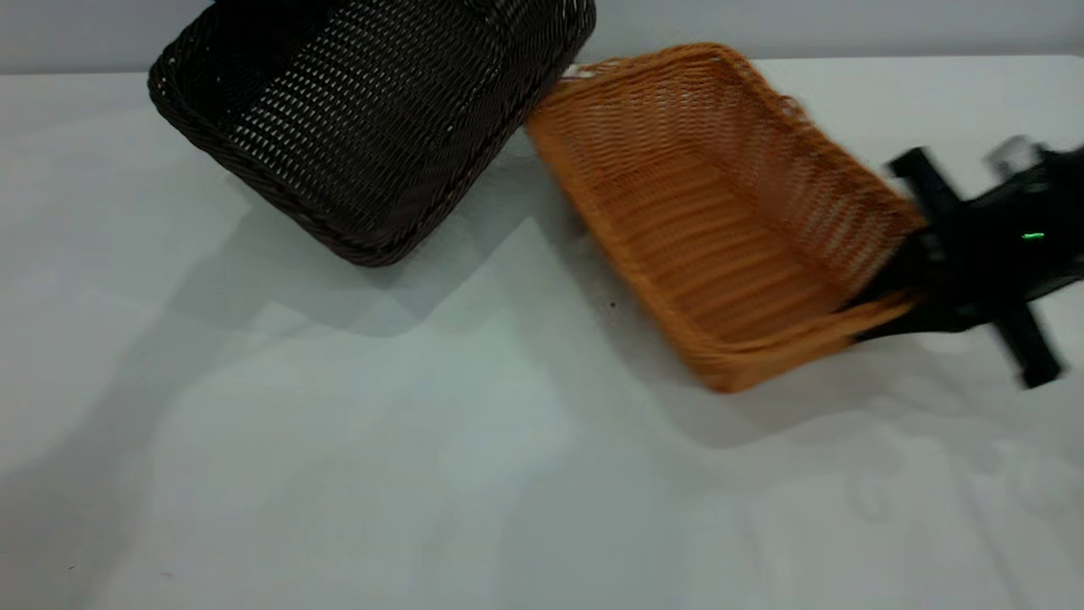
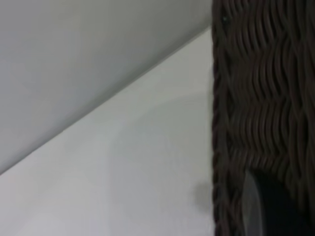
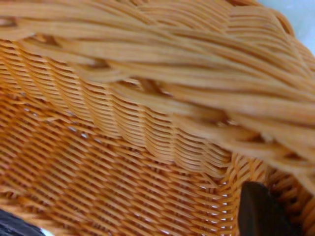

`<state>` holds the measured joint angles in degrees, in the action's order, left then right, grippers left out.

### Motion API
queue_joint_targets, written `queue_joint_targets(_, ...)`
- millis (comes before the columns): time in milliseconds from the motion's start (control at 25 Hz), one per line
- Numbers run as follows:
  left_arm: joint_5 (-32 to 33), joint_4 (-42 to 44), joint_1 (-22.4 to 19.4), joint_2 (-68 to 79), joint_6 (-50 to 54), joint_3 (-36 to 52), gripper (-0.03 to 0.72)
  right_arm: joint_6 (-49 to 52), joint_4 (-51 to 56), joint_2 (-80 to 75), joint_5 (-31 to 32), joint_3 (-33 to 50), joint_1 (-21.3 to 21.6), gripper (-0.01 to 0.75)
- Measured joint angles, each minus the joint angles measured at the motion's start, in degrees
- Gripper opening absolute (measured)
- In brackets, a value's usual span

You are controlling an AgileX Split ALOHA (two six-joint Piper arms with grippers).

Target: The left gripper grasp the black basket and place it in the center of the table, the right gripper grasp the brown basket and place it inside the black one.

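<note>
Both woven wicker — black basket (image 1: 373, 127), brown basket (image 1: 720, 229).

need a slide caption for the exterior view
Right gripper tilts the brown basket by its end beside the raised black basket.

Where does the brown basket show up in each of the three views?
Exterior view: brown basket right of centre, tilted, right gripper at its right end.
Left wrist view: not in it; only the black basket.
Right wrist view: fills the picture.
Shared landmark: the white table.
</note>
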<state>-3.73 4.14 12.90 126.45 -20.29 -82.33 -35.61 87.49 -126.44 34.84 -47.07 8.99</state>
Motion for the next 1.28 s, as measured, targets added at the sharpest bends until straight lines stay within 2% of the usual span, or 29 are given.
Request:
queue_joint_targets(120, 1.3, 5.1, 1.3, 0.0, -1.1, 0.0, 0.076, -8.9, -2.3, 3.1, -0.6, -2.4, 9.7, 0.078)
queue_joint_targets(200, 3.7, 8.7, 3.3, 0.0, -1.4, -0.1, 0.076, -11.0, -2.9, 6.0, -0.3, -3.6, 14.7, 0.078)
queue_joint_targets(280, 7.6, 10.8, 6.5, 0.0, -1.5, -0.1, 0.076, -11.6, -3.1, 8.8, 2.0, -5.0, 18.3, 0.078)
queue_joint_targets(360, 10.7, 11.6, 9.8, 0.0, -2.9, -0.1, 0.076, -11.8, -4.4, 10.6, 4.8, -6.5, 19.8, 0.078)
queue_joint_targets(560, 13.5, 11.5, 17.6, -0.2, -7.3, -0.2, 0.076, -12.7, -9.1, 12.4, 10.9, -8.9, 20.0, 0.078)
queue_joint_targets(760, 20.4, 2.4, 22.4, -0.6, 2.1, -0.2, 0.076, -12.7, -9.8, 12.4, 11.6, -9.1, 20.0, 0.078)
queue_joint_targets(880, 23.1, -2.4, 22.7, -0.6, 8.8, -0.2, 0.076, -12.7, -9.8, 12.4, 11.6, -9.1, 20.0, 0.078)
queue_joint_targets(1000, 26.0, -6.6, 21.8, -0.6, 9.6, -0.2, 0.076, -12.7, -9.8, 12.4, 11.6, -9.1, 20.0, 0.078)
queue_joint_targets(1160, 30.6, -17.2, 21.0, -0.6, 2.4, -0.6, 0.076, -12.7, -9.8, 12.4, 12.2, -9.1, 20.0, 0.078)
queue_joint_targets(1280, 32.1, -27.1, 19.9, -0.6, -10.4, -1.2, 0.076, -12.7, -10.0, 12.4, 13.6, -9.2, 20.0, 0.077)
